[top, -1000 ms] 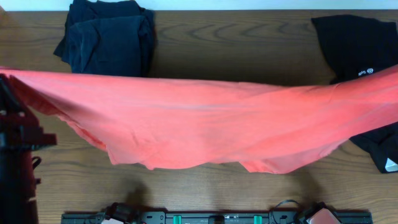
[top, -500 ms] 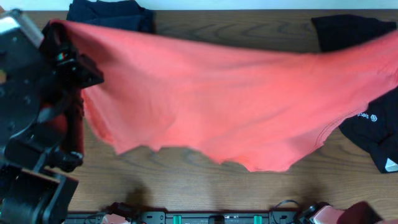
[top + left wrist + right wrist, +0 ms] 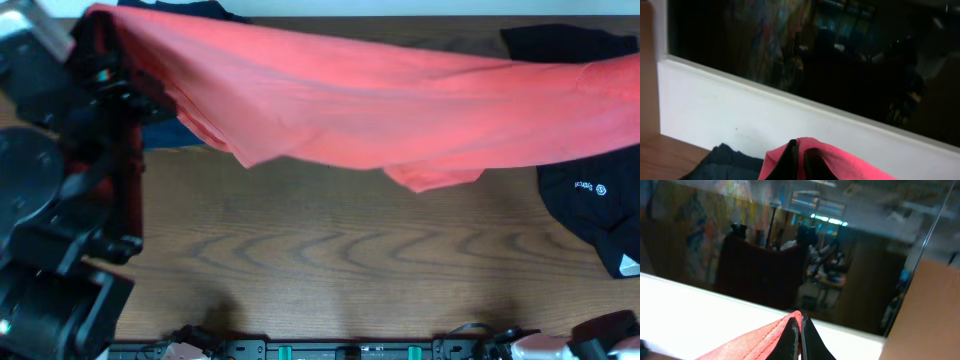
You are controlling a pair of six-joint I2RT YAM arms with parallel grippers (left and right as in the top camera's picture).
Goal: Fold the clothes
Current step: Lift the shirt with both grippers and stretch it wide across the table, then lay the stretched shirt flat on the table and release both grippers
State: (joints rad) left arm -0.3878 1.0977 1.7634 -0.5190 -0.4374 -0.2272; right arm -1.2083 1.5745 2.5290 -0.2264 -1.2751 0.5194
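Note:
A coral-red garment [image 3: 370,95] hangs stretched in the air across the back of the table, held at both ends. My left gripper [image 3: 799,152] is shut on its left edge [image 3: 835,160]; the left arm [image 3: 90,80] is raised at the far left in the overhead view. My right gripper [image 3: 801,330] is shut on the garment's right hem [image 3: 755,342]; the right arm is out of the overhead view. A black garment with a small white logo [image 3: 590,190] lies at the right edge.
A dark folded garment [image 3: 165,130] lies at the back left, mostly hidden under the red cloth, and it shows in the left wrist view [image 3: 725,162]. The wooden table [image 3: 330,260] is bare in the middle and front. A white wall runs behind the table.
Both arms have carried the red garment toward the back of the table. Its lower edge has moved back from over the middle of the table. The left arm has swung back and inward.

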